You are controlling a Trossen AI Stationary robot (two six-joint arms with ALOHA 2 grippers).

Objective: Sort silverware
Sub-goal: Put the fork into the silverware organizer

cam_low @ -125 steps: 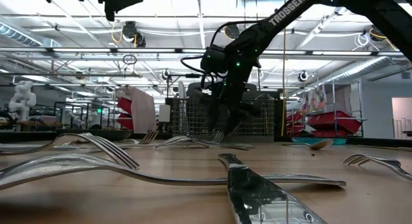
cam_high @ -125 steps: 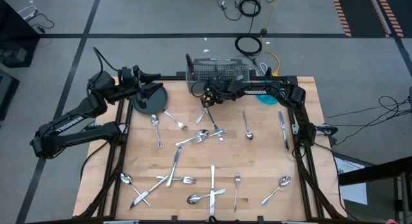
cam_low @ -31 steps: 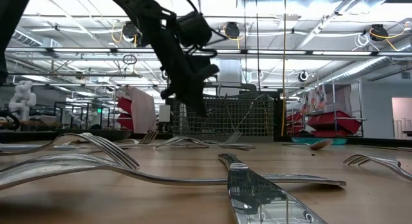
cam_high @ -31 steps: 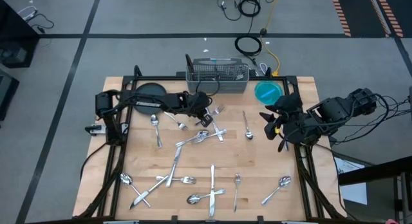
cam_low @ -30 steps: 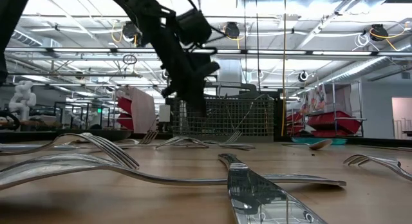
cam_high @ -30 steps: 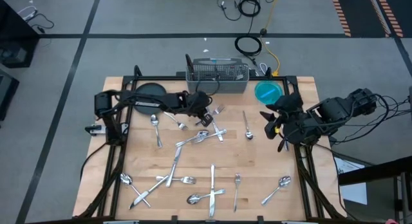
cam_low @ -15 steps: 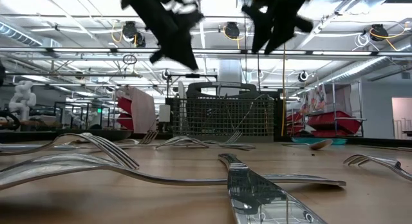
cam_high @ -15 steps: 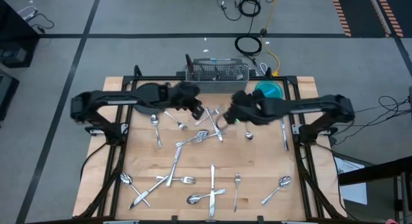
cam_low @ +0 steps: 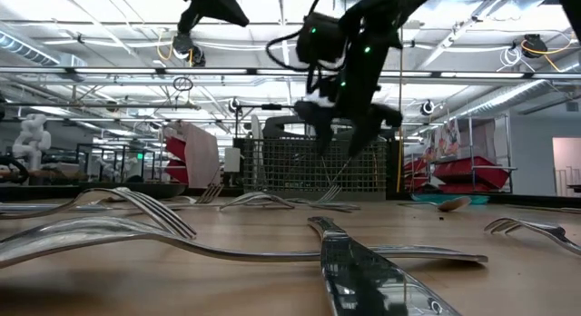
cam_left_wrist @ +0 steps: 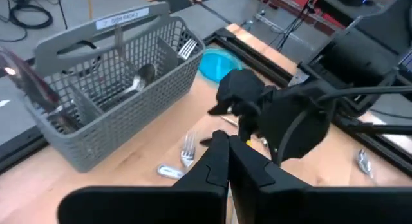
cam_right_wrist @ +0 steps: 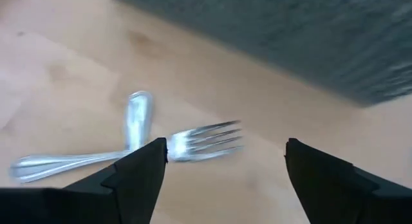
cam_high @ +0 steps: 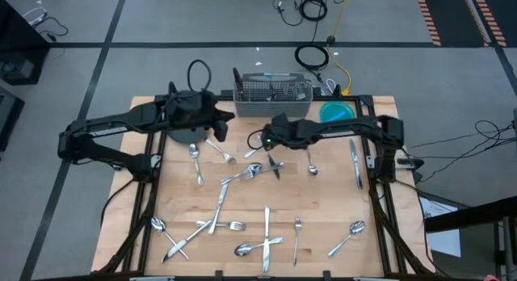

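1. Along the near edge of the light wooden table [cam_high: 323, 208], shiny silver-coloured metal silverware [cam_high: 266, 229] is lying scattered flat: crossed forks and knives at the near left, a knife and a spoon crossing at the near middle, a lone spoon [cam_high: 347, 236] at the near right.
2. Farther in, a crossed cluster of forks and spoons [cam_high: 246, 173] is resting at mid-table, with a single spoon [cam_high: 195, 162] to its left, another spoon [cam_high: 310, 161] to its right, and a table knife [cam_high: 354, 161] lying along the right side.
3. The right gripper [cam_high: 260, 142] is reaching in from the right and hovering just beyond that cluster, its two dark fingers spread wide and holding nothing.
4. In the right wrist view, a fork [cam_right_wrist: 206, 142] is lying on the wood beneath the gap between the spread fingers [cam_right_wrist: 138, 176], its tines nearer one finger, with a knife [cam_right_wrist: 80, 156] crossing just beside it; neither piece is touching the fingers.
5. The left gripper [cam_high: 216, 129] is hanging to the left of the right one, above the edge of the dark round plate [cam_high: 184, 132], with its fingers pressed together and nothing between them.
6. At the far edge, the grey wire-mesh caddy [cam_high: 272, 97] is standing upright with a few pieces of silverware in it: a spoon [cam_left_wrist: 140, 78] and fork tines [cam_left_wrist: 187, 49] are showing in its compartments.
7. Right of the caddy, a round blue dish [cam_high: 338, 112] is sitting at the far right.
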